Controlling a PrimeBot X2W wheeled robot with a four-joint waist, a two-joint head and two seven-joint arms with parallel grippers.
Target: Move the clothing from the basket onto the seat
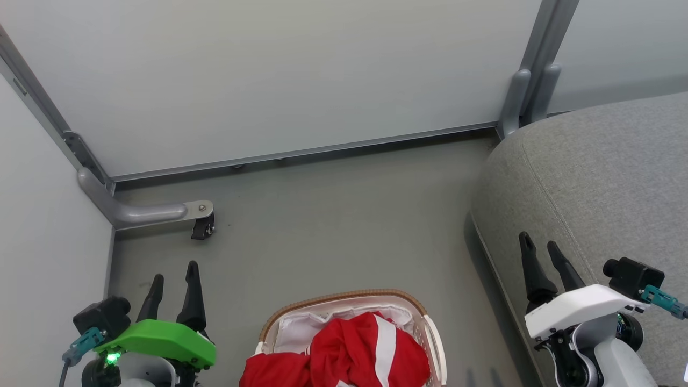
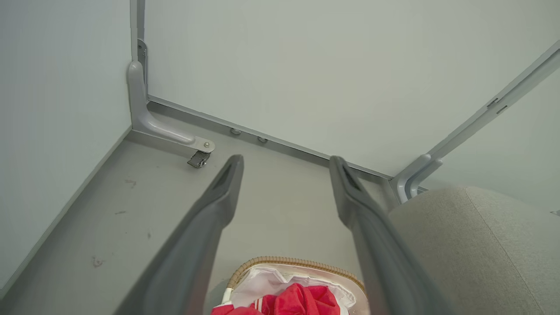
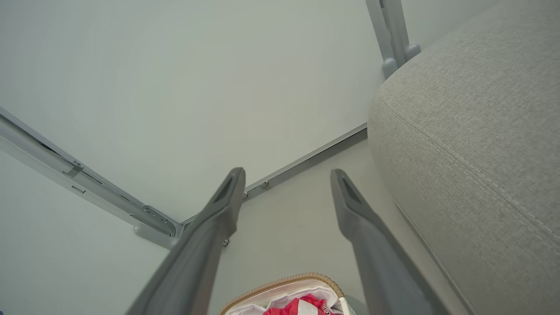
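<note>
The red clothing (image 1: 355, 352) with white stripes lies bunched in the white basket (image 1: 432, 333) with a brown woven rim, on the floor at the bottom centre of the head view. The grey seat (image 1: 602, 183) stands to the right of it. My left gripper (image 1: 174, 271) hangs open left of the basket, over bare floor. My right gripper (image 1: 540, 244) is open above the seat's left edge. Both wrist views look past empty open fingers: left gripper (image 2: 286, 159), right gripper (image 3: 286, 173), with the basket (image 2: 271, 262) (image 3: 284, 280) and clothing (image 2: 302, 299) (image 3: 302, 308) below.
Pale partition walls close the space behind and to the left. A metal foot with a caster (image 1: 201, 226) juts onto the floor at the back left. Another partition post (image 1: 529, 91) stands by the seat's far corner. Grey floor (image 1: 333, 231) lies between basket and wall.
</note>
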